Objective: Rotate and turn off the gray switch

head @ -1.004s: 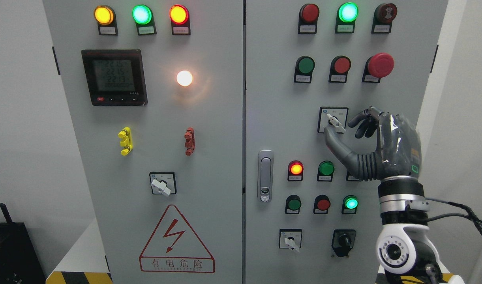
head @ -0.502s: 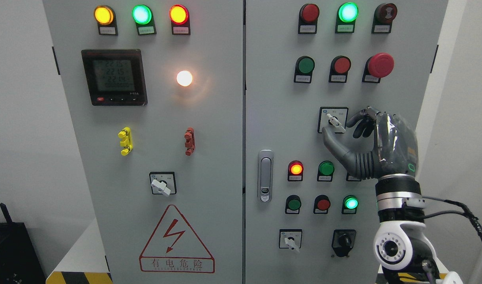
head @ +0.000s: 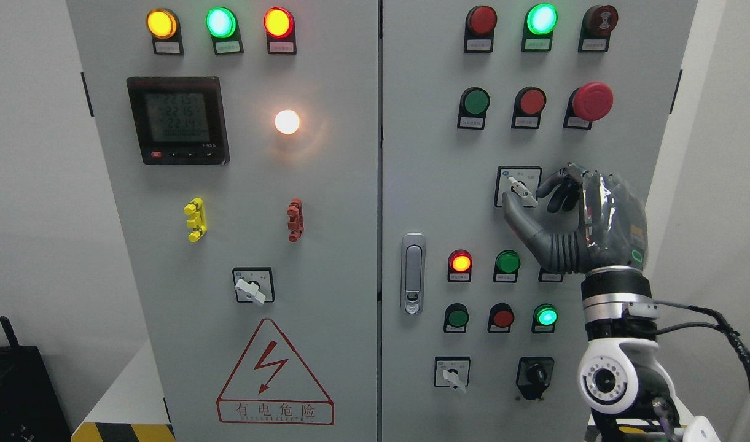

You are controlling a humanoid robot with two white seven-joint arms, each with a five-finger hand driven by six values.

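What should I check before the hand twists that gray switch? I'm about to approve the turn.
1. Right hand at the gray switch: ok.
2. Thumb below the lever, fingers to its right, bracketing it: ok.
3. Firm pinch on the lever: cannot tell.
4. Lever not yet turned, pointing upper left to lower right: ok.
5. Hand clear of the red mushroom button above: ok.
6. Left hand out of view: cannot tell.

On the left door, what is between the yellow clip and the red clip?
In the head view, the stretch of left door between the yellow clip and the red clip is bare gray panel; nothing is mounted there.
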